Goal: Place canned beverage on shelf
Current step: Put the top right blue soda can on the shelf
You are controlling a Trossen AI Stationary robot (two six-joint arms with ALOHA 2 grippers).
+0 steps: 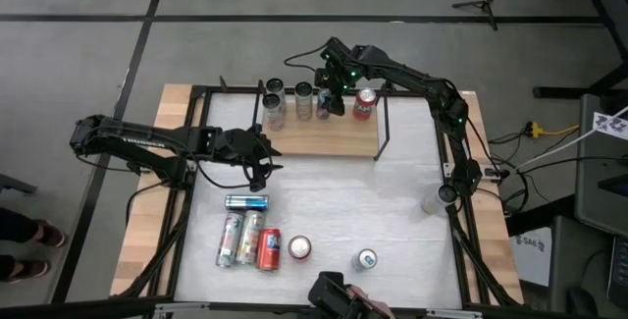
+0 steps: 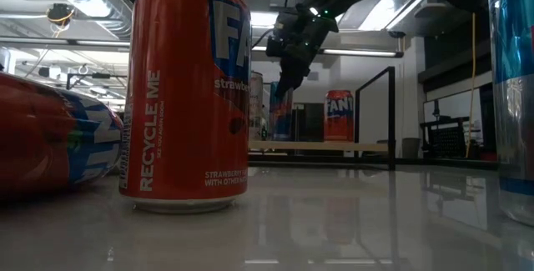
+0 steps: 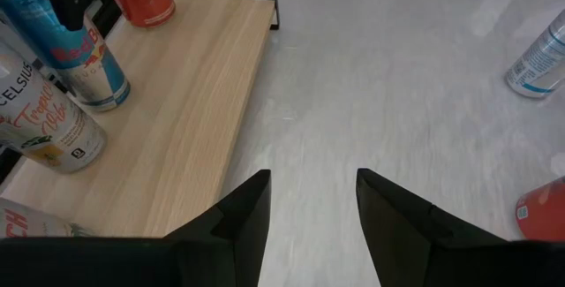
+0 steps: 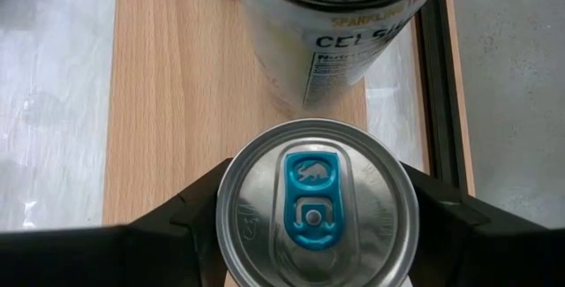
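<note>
The shelf (image 1: pixel 329 137), a light-wood board with black rod uprights, stands at the table's far middle. On it stand a red can (image 1: pixel 365 104), a slim blue-and-silver can (image 3: pixel 88 62) with a blue tab (image 4: pixel 313 200), a white Celsius can (image 3: pixel 44 128) and two more cans (image 1: pixel 274 103). My right gripper (image 1: pixel 329 91) is shut on the blue-and-silver can. My left gripper (image 3: pixel 313 199) hovers open over the white tabletop just in front of the shelf's left part, holding nothing. My right gripper pinches the blue-and-silver can just under its top rim (image 4: pixel 228 200), one finger on each opposite side. The fingers come slanting down from above. The can is upright, and its bottom (image 3: pixel 104 101) appears to rest on the shelf board beside the Celsius can.
Loose cans lie and stand at the table's near side: a blue one lying (image 1: pixel 245 201), two lying side by side (image 1: pixel 240 239), a red one (image 1: pixel 269 250), and two upright (image 1: pixel 299 248) (image 1: pixel 366 258). A person's hand with a dark object (image 1: pixel 339 297) shows at the near edge.
</note>
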